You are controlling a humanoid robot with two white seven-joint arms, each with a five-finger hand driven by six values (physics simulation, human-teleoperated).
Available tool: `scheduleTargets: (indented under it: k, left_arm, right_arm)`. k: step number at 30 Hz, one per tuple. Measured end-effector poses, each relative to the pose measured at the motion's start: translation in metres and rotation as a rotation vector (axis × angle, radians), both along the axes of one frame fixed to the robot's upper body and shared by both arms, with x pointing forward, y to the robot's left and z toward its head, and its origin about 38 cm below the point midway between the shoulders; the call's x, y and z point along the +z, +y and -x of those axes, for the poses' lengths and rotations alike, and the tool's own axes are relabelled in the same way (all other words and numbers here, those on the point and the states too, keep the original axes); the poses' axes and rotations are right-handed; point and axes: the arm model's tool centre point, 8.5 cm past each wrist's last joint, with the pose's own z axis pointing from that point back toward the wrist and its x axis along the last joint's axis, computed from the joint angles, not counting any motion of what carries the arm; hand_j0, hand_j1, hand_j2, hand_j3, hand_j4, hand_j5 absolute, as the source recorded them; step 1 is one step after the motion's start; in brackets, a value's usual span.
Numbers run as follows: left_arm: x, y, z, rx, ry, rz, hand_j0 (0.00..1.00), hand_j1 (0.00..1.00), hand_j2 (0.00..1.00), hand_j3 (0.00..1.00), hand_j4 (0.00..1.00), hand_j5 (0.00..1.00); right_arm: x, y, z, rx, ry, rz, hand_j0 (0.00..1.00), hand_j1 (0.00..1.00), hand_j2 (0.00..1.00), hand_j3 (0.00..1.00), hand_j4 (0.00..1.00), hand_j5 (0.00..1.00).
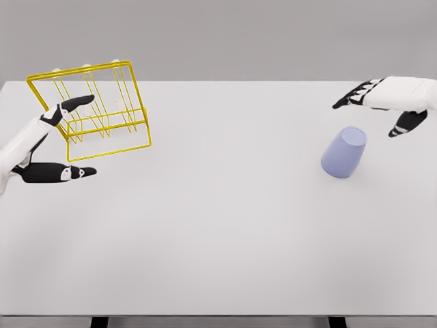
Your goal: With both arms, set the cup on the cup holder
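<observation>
**White table, cup and rack well apart**

White tabletop (218, 239) stretched below a grey wall. Near its right side sat a lavender cup (344, 152); a yellow wire cup holder (95, 109) stood far left. Left hand (51, 140) beside the rack and right hand (389, 102) above the cup both had fingers spread, grasping nothing. No writing showed.

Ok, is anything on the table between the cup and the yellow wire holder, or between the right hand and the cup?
Nothing visible. The stretch of white table between the lavender cup and the yellow wire holder is bare. The right hand, fingers open, is above and right of the cup with only open space between them.
</observation>
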Motion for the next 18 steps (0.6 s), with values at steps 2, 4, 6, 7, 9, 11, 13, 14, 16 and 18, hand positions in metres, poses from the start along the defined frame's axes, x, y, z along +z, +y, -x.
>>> scheduleTargets:
  k: [2,4,6,7,9,11,13,14,16,18]
  left_arm:
    - [-0.001,0.001,0.0,0.003,0.002,-0.002,1.0,1.0,1.0,1.0,1.0,1.0]
    - [-0.001,0.002,-0.001,0.006,0.004,-0.004,1.0,1.0,1.0,1.0,1.0,1.0]
    - [-0.002,0.003,-0.001,0.008,0.006,-0.006,1.0,1.0,1.0,1.0,1.0,1.0]
    - [-0.002,0.003,-0.001,0.009,0.006,-0.006,1.0,1.0,1.0,1.0,1.0,1.0]
    - [-0.002,0.003,-0.001,0.01,0.007,-0.006,1.0,1.0,1.0,1.0,1.0,1.0]
    - [-0.003,0.003,-0.001,0.01,0.007,-0.006,1.0,1.0,1.0,1.0,1.0,1.0]
    - [-0.003,0.003,-0.001,0.011,0.007,-0.006,1.0,1.0,1.0,1.0,1.0,1.0]
    - [-0.003,0.003,-0.001,0.011,0.007,-0.006,1.0,1.0,1.0,1.0,1.0,1.0]
    - [-0.003,0.003,-0.001,0.011,0.007,-0.006,1.0,1.0,1.0,1.0,1.0,1.0]
    - [-0.003,0.003,-0.001,0.011,0.007,-0.007,1.0,1.0,1.0,1.0,1.0,1.0]
  right_arm:
    - [-0.008,0.0,0.0,0.001,0.021,0.01,0.99,0.99,0.99,0.99,0.99,0.99]
    - [-0.016,0.001,0.0,0.0,0.037,0.02,1.0,1.0,1.0,1.0,1.0,1.0]
    - [-0.021,0.001,0.0,0.0,0.051,0.026,1.0,1.0,1.0,1.0,1.0,1.0]
    - [-0.023,0.002,-0.001,0.002,0.055,0.027,1.0,1.0,1.0,1.0,1.0,1.0]
    - [-0.027,0.004,-0.001,0.004,0.061,0.028,1.0,1.0,1.0,1.0,1.0,1.0]
    - [-0.029,0.006,-0.003,0.006,0.064,0.027,1.0,1.0,1.0,1.0,1.0,1.0]
    - [-0.031,0.007,-0.003,0.008,0.067,0.029,1.0,1.0,1.0,1.0,1.0,1.0]
    - [-0.032,0.008,-0.004,0.01,0.068,0.029,1.0,1.0,1.0,1.0,1.0,1.0]
    - [-0.033,0.01,-0.004,0.015,0.068,0.029,1.0,1.0,1.0,1.0,1.0,1.0]
    - [-0.034,0.011,-0.004,0.021,0.071,0.03,1.0,1.0,1.0,1.0,1.0,1.0]
